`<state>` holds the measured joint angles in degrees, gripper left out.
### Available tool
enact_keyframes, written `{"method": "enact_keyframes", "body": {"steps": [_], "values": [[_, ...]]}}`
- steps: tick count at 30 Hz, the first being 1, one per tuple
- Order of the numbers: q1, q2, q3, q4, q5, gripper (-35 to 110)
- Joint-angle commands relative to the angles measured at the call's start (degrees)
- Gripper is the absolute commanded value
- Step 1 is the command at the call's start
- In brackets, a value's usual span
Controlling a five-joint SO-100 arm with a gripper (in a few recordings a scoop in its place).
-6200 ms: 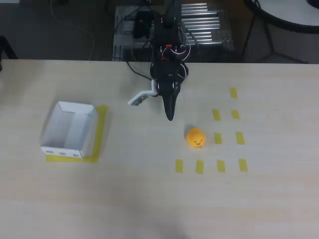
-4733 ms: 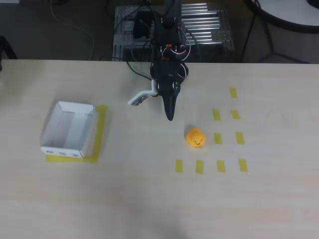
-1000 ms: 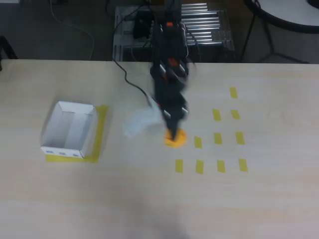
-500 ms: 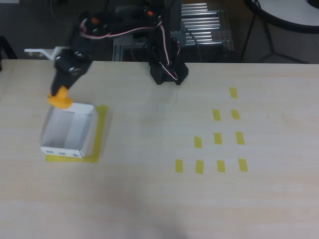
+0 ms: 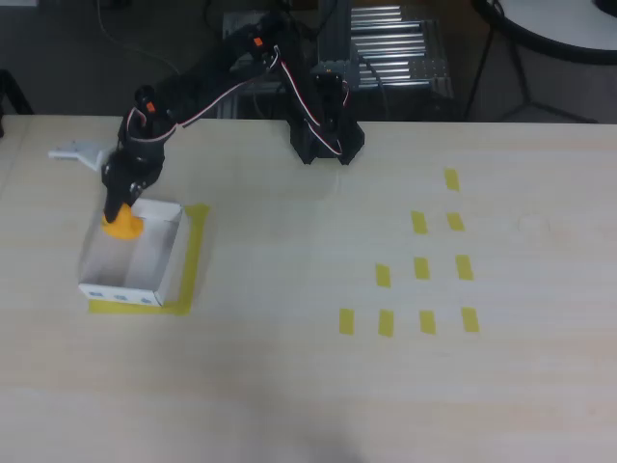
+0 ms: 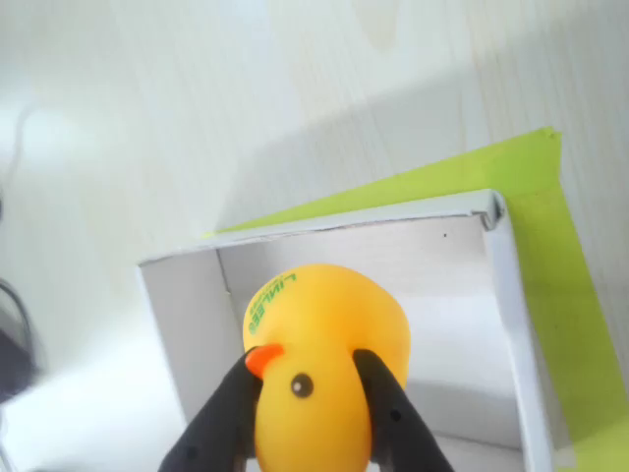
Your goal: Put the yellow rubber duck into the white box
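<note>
I see my black two-finger gripper (image 6: pixel 313 413) clamped on the small yellow rubber duck (image 6: pixel 319 354), held above the shallow white cardboard box (image 5: pixel 159 253) at its far-left corner.

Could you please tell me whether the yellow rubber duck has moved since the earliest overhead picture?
Yes. In the overhead view the yellow rubber duck has gone left, from beside the yellow tape marks to over the white box, gripped by the hand.

Pale wood-grain table (image 5: pixel 318 386) under even light, dark floor beyond.
Upper middle of the overhead view, a metal rack (image 5: pixel 395 58) stands behind the table's far edge; upper right, a round white tabletop (image 5: pixel 569 24) on dark legs.
</note>
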<state>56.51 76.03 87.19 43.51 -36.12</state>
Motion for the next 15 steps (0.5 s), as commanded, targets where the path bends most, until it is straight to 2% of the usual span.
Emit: {"method": "enact_keyframes", "body": {"steps": [1,9,12,15], "values": [[-1.67,0.53,0.97,-0.79,-5.8,17],[-3.43,-0.7,1.76,-0.7,-9.23,32],[-4.22,-0.35,-0.35,2.11,-8.79,31],[-6.86,4.31,-6.15,8.96,-3.25,24]]}}
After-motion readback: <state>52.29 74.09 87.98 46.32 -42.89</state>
